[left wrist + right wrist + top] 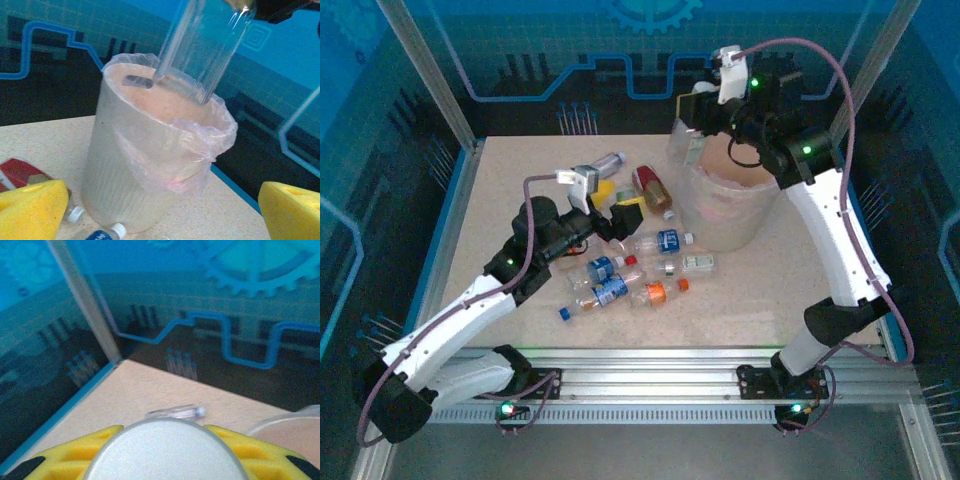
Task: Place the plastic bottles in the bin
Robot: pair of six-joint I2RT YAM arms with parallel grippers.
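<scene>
My right gripper (165, 452) is clenched on the clear bottle (205, 45). My right wrist camera looks straight down onto its round pale end, with a yellow finger (70, 457) on each side, so it cannot show the length. My left wrist camera can. There the bottle hangs steeply, long axis tipped a little off upright, upper end up-right at the gripper, lower end down-left over the mouth of the bin (125, 165). From the top camera it sits at the bin's far-left rim, and I cannot tell whether it is inside. My left gripper (162, 210) is released, its yellow fingers wide apart and facing the bin. The loose bottles (640, 265) lie on the table (500, 180) to the left and in front of the bin. The far bottle (175, 412) lies on its side, cap end right.
</scene>
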